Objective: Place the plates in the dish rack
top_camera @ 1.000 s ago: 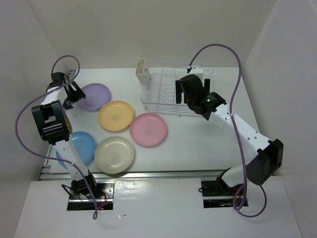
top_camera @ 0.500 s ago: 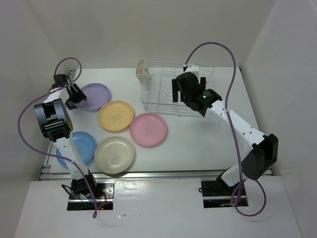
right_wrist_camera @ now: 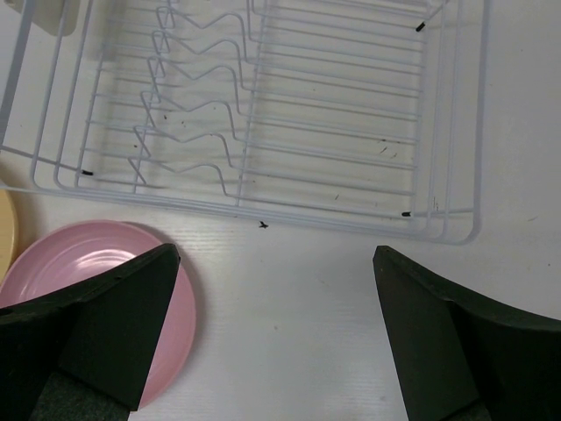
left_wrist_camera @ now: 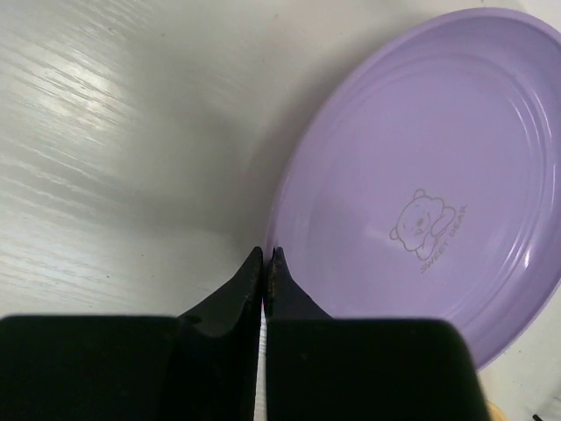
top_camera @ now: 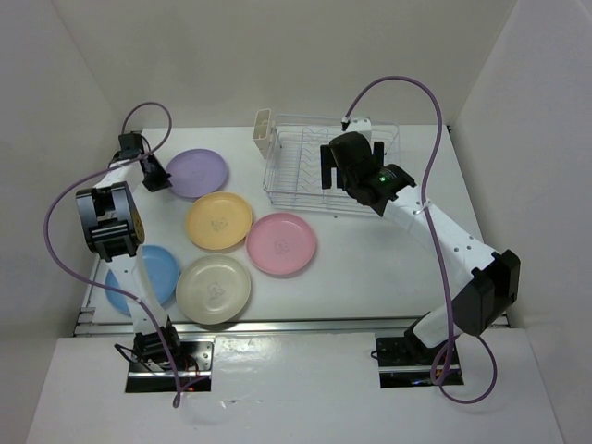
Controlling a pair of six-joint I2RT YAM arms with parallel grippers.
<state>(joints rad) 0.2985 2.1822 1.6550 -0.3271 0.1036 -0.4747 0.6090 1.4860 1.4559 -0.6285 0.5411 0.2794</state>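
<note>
The purple plate [top_camera: 199,173] [left_wrist_camera: 421,193] lies at the back left of the table. My left gripper [top_camera: 159,180] [left_wrist_camera: 266,254] is shut on its left rim, and a shadow shows under that edge. The yellow-orange plate [top_camera: 219,220], pink plate [top_camera: 281,242] [right_wrist_camera: 96,289], cream plate [top_camera: 214,289] and light blue plate [top_camera: 153,276] lie flat nearer the front. The white wire dish rack [top_camera: 296,176] [right_wrist_camera: 333,132] stands at the back with no plate in it. My right gripper [top_camera: 350,157] [right_wrist_camera: 274,253] hovers open over the rack's near edge, holding nothing.
A small white cutlery basket [top_camera: 263,128] hangs on the rack's left end. White walls enclose the table on the left, back and right. The light blue plate sits partly under my left arm's lower link.
My left gripper has closed on the purple plate's rim and shifted right and back, and the plate moved right with it. The right arm swung slightly left over the rack, then held still.
</note>
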